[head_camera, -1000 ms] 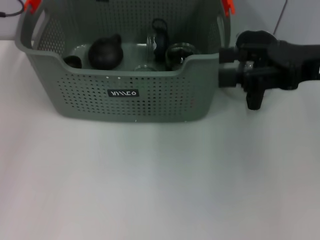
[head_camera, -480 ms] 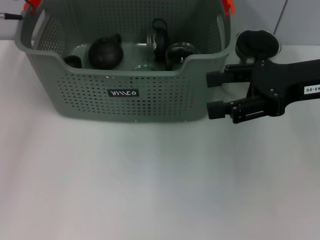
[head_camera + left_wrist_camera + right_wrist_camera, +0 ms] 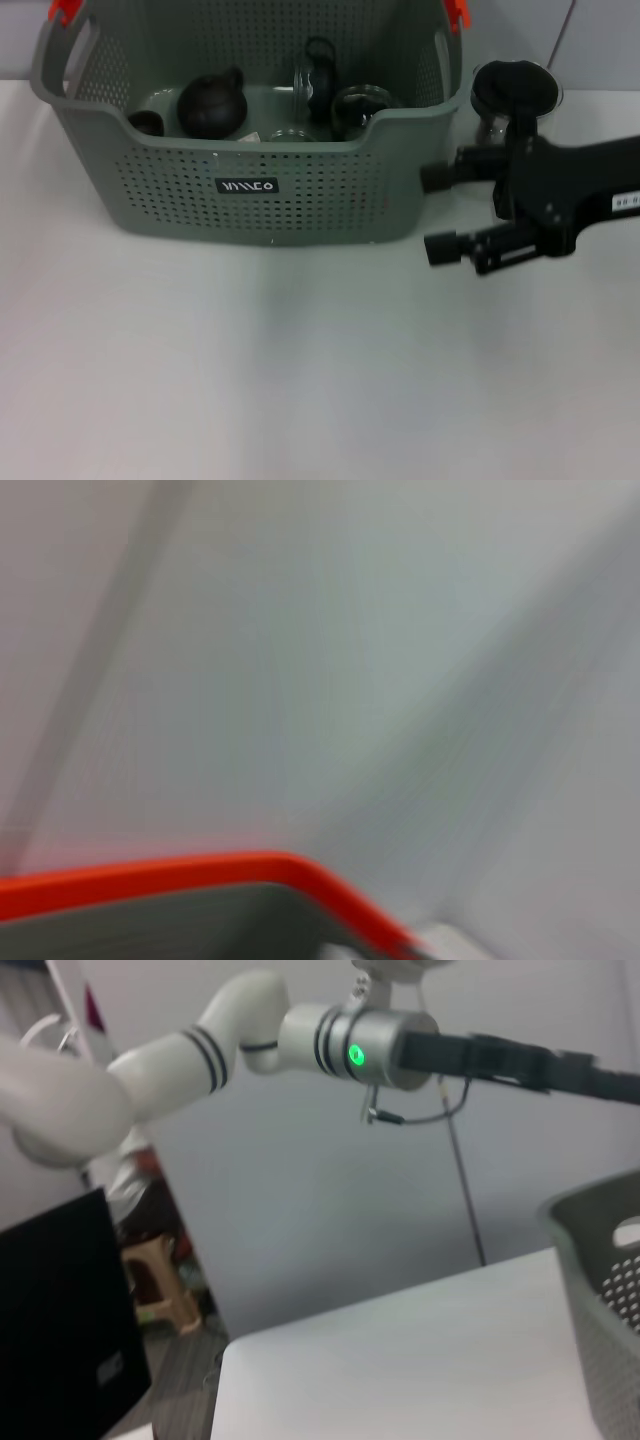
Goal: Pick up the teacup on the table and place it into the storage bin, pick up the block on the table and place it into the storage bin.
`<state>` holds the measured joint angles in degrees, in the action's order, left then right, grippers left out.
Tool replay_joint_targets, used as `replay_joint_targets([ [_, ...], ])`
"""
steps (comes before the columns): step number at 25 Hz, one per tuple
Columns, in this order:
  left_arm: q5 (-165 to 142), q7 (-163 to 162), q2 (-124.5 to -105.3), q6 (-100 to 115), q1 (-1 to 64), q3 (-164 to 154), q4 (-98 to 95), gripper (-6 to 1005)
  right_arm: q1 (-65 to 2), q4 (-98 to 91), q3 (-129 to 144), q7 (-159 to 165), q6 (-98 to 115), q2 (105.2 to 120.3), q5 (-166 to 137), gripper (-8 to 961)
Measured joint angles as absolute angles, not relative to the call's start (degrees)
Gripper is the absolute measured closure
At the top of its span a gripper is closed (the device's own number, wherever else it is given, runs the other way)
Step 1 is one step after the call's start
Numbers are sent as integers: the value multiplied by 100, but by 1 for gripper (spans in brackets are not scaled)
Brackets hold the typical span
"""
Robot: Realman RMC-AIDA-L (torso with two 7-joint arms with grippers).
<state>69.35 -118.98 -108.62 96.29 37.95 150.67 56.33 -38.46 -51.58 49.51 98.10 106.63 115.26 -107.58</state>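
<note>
Your right gripper [image 3: 432, 212], fingers apart and empty, sits at 3 o'clock of the storage bin [image 3: 250, 185]; its black label [image 3: 247, 186] stays unreadable.

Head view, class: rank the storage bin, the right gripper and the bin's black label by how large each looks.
1. storage bin
2. right gripper, open beside the bin, probably nearer the camera
3. black label

My left wrist view is a blur: only a strip of orange clip [image 3: 200, 872] shows. The storage bin [image 3: 250, 180] is cut off at the head view's top edge, and its near wall hides the dark items' lower parts.
</note>
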Motion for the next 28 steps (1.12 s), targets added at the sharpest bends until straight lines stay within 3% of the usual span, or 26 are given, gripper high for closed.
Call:
replay_joint_targets([
  [5,7067,-10910,-10933,10755,3320,14898,5585,59,-4022,-4821,5135,9163,10512,11593,-11229,8],
  [15,6568,-9165,-11492,11052,2611,13997,5328,48,-4472,-4467,5769,8975,9448,12005,-11935,8],
  [28,6223,-8937,-11437,10834,2534,14074,4952,48,-4520,-4479,5789,9148,9353,12006,-11919,8],
])
